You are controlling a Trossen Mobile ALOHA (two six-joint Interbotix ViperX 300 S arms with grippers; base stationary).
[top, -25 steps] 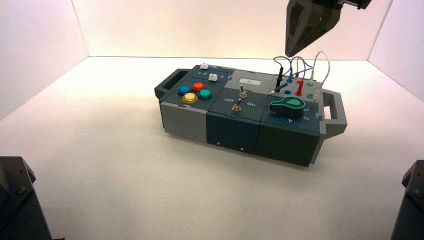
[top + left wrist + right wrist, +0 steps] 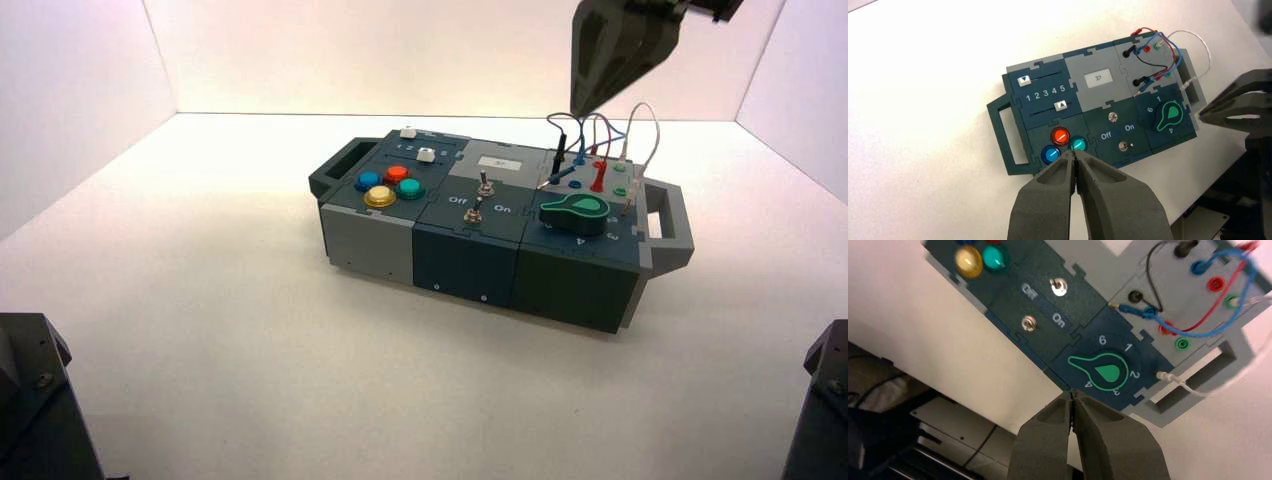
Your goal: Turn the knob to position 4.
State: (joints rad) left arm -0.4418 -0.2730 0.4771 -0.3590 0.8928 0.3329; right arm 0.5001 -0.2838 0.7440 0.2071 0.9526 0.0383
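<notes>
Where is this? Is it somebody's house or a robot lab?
Probably a robot test booth: plain white walls around a white table, a practice box of buttons and wires, and a robot claw hanging above it.

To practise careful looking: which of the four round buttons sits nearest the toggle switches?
The teal button; the red, blue and yellow ones lie farther away.

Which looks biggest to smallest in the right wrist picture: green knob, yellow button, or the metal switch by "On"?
1. The knob, the widest of the three.
2. The yellow button, clearly smaller.
3. The metal switch, smallest.
The button sits farther from the camera, so its look may run a bit small.
</notes>
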